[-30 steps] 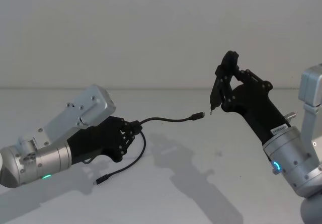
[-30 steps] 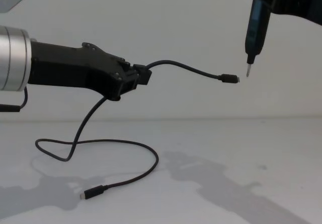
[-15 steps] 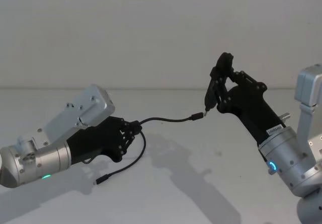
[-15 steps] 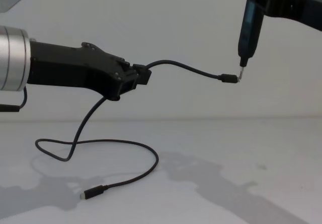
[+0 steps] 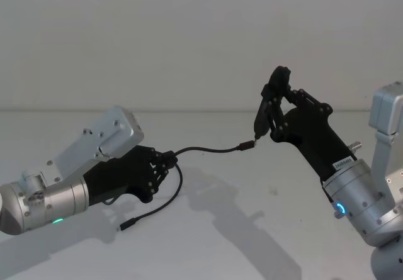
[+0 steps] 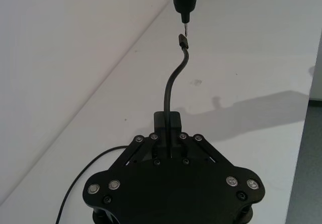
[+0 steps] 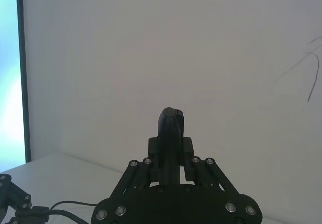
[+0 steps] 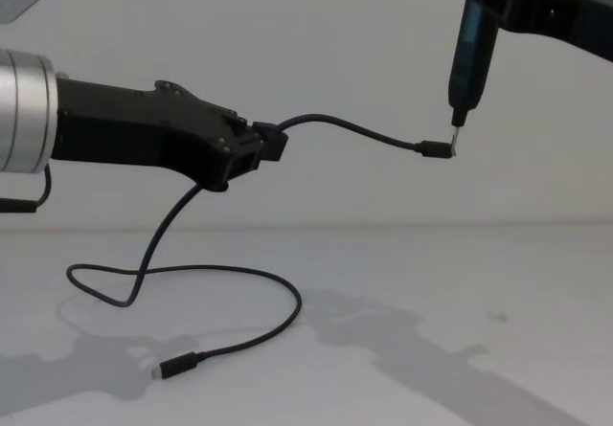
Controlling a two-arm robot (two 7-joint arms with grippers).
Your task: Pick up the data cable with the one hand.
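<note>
On the white worktop point(image 8: 460, 292), nearest to the robot, one plug point(image 8: 178, 366) of the data cable point(image 8: 239, 275) is seen lying flat, and from it the cable runs in a loose loop over the surface and then rises. Above it, the cable is clamped between the closed fingers of the left gripper point(image 8: 271, 145) — the hold is near the far end, so a short free piece is left beyond the fingers. This piece is carried in the air, well above the worktop, and is curved toward the right side. Its small plug point(image 8: 438, 150) is met by the thin metal tip of a black pen-shaped tool point(image 8: 475, 41), which is gripped upright between the closed fingers of the right gripper point(image 5: 272, 111) — tip and plug appear touching. A plain white wall point(image 5: 189, 34) is seen behind.
</note>
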